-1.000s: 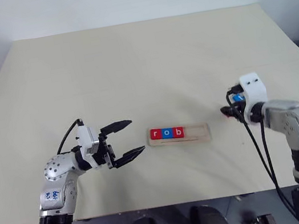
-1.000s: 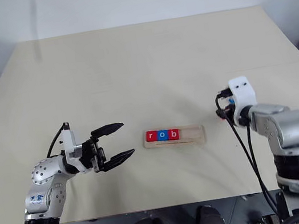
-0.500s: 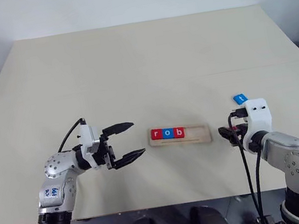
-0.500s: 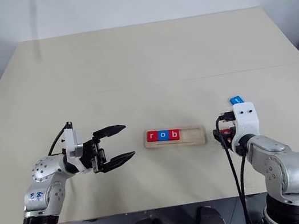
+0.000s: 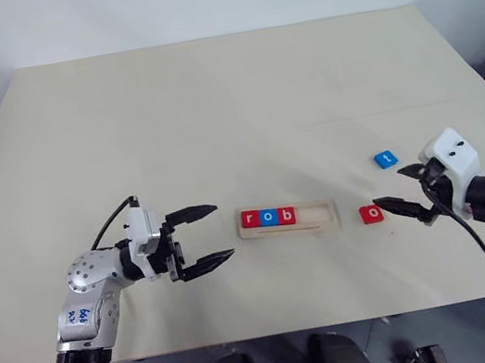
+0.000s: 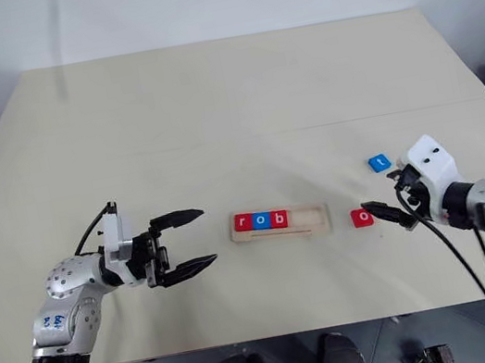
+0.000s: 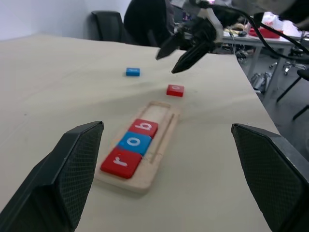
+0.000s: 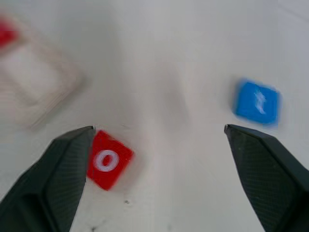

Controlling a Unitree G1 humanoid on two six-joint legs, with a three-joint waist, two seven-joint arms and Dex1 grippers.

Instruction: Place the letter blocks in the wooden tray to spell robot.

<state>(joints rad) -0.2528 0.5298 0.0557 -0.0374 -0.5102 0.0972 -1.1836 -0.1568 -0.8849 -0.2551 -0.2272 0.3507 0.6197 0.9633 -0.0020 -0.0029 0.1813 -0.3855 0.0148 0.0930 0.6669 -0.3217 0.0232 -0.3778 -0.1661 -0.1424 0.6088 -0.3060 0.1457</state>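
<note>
The wooden tray [image 5: 323, 215] lies at the table's near middle, with the letter blocks red r [image 5: 250, 220], blue o [image 5: 269, 217] and red b [image 5: 288, 215] filling its left end. A loose red o block [image 5: 371, 213] rests flat on the table just right of the tray. A blue t block [image 5: 385, 158] lies a little farther back and to the right. My right gripper [image 5: 388, 187] is open and empty, its lower fingertip close beside the red o. My left gripper [image 5: 225, 229] hovers open and empty, left of the tray and pointing at it.
The pale tabletop [image 5: 211, 112] stretches wide behind the tray. Its front edge runs close below both grippers. In the left wrist view, chairs [image 7: 108, 24] and cluttered desks [image 7: 270, 36] stand beyond the table's far side.
My right gripper has opened and drawn back to the right, turning to point left. The red o block, held in it before, now lies on the table. The left arm has not moved.
</note>
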